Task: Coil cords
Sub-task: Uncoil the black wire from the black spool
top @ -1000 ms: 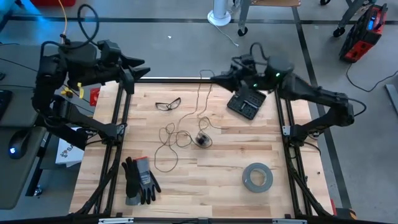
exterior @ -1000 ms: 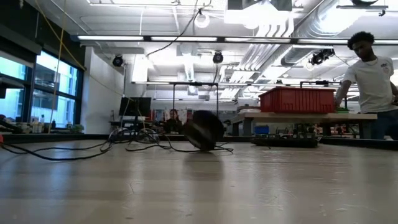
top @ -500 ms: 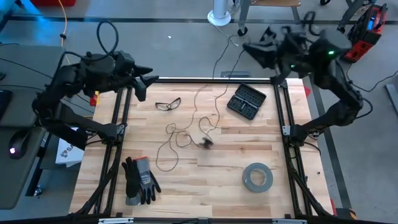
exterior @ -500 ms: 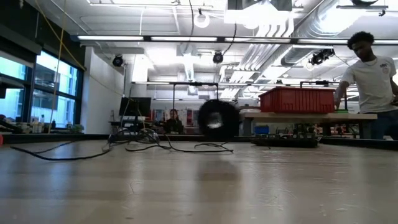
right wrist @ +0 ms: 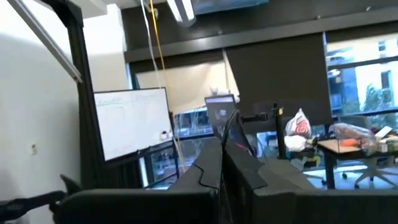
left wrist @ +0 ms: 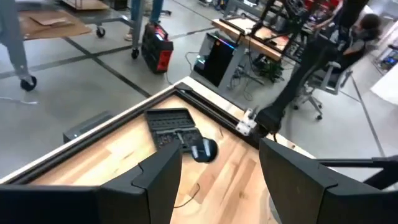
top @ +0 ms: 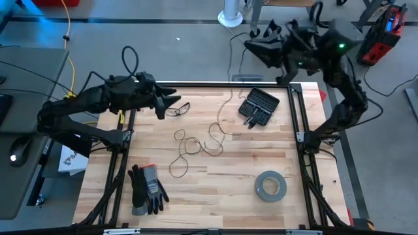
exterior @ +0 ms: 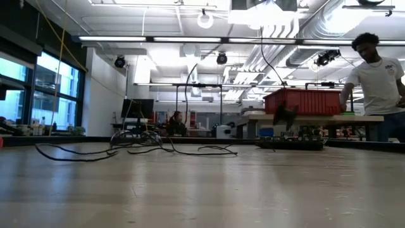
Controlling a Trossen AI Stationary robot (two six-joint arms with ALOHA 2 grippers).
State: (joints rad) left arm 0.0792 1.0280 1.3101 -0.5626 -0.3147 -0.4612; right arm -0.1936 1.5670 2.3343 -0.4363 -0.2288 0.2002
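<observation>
Since a second ago my right pincer (top: pixel 251 47), clenched on the cord (top: pixel 189 145), has risen past the counter (top: pixel 215 196) far edge, hoisting the spool (exterior: pixel 285 114) to dangle near the black case (top: pixel 258 106); loops remain mid-counter, left pincer (top: pixel 171 103) released beside them, nothing coiled yet.

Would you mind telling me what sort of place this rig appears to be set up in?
Most likely a robotics lab or workshop. The wooden table stands on a bare concrete floor, exposed ceiling ducts and strip lights run overhead, and a red bin sits on a workbench where a person is busy.
</observation>
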